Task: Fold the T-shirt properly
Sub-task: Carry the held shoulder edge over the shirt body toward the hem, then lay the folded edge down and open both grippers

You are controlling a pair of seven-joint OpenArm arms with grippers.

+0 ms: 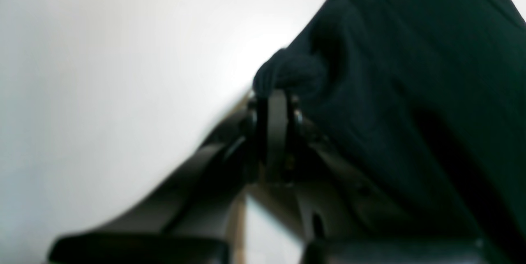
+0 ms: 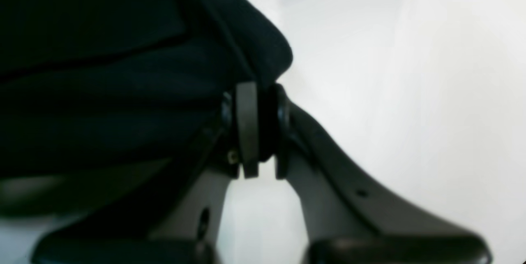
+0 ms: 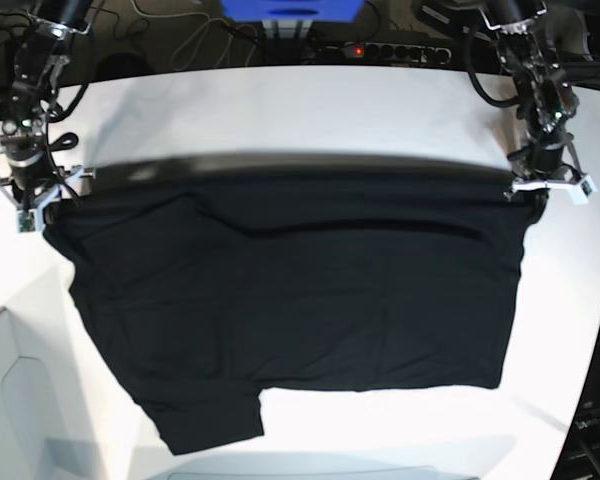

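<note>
Claws: left claw (image 1: 276,103), right claw (image 2: 257,103) pinch T-shirt (image 3: 290,300) | print side hidden | wrist views blurred

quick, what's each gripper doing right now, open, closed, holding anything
Left gripper: closed, pinching a bunched edge of the black T-shirt.
Right gripper: closed, pinching the T-shirt's edge at the opposite end.

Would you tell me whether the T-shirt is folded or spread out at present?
Mostly spread: the T-shirt hangs as one broad sheet over the table, one sleeve at its lower corner.
</note>
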